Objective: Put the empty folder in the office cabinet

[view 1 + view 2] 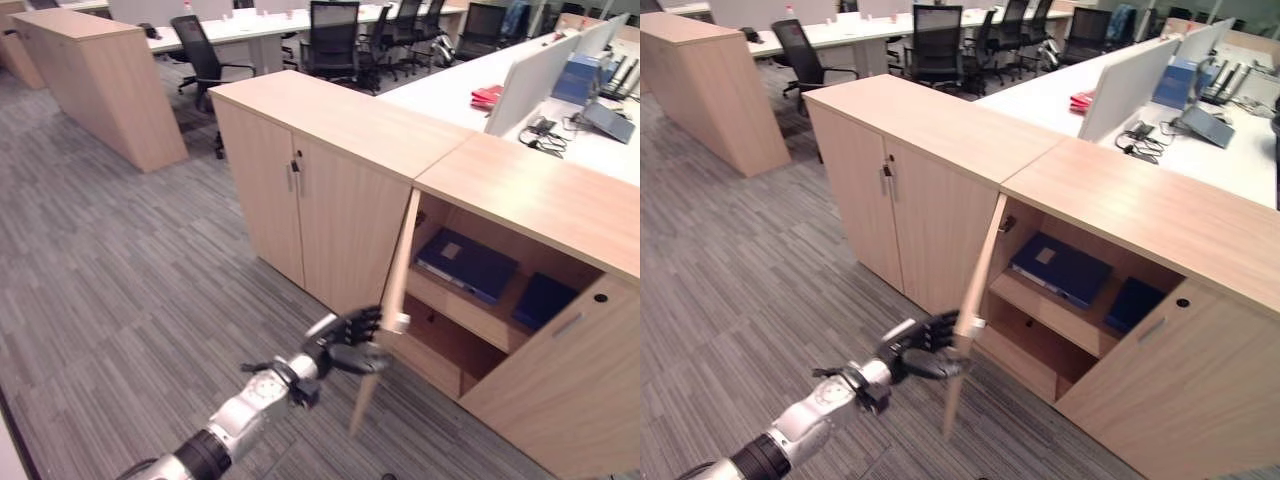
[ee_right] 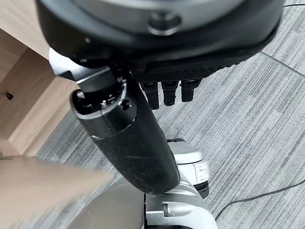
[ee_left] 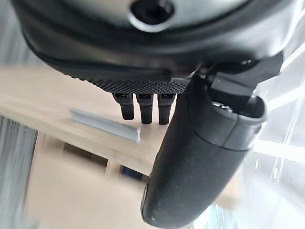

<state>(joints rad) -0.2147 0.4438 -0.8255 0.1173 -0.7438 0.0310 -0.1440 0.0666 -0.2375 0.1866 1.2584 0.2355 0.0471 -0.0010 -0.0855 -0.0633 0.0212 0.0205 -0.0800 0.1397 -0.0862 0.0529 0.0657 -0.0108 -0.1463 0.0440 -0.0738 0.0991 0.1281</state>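
- Blue folder (image 1: 466, 263): lies flat on the upper shelf (image 1: 1045, 309) inside the open office cabinet (image 1: 540, 200), well beyond the left hand's fingertips; a second blue folder (image 1: 543, 298) stands just beside it, further from the fingers.
- Cabinet door (image 1: 392, 290): swung open, seen edge-on in both eye views; its metal handle (image 3: 106, 125) appears as a grey bar in the left wrist view, just past the fingertips.
- Left hand (image 1: 352, 338): at the door's free edge in the eye views, fingers (image 3: 143, 108) open and thumb extended toward the edge. The left wrist view shows the fingers short of the handle, with nothing seen between fingers and thumb; whether they grip the door edge cannot be told.
- Right hand (image 2: 143, 119): seen in its own wrist view, over grey carpet (image 2: 248, 124), fingers bent downward and holding nothing; a wooden cabinet side lies beside the thumb.
- Closed cabinet (image 1: 300, 150): adjoins the open one, on the same side of the door as the fingers.
- Office chairs (image 1: 330, 40) and desks (image 1: 1200, 150): visible in the eye views, well apart from the hand.
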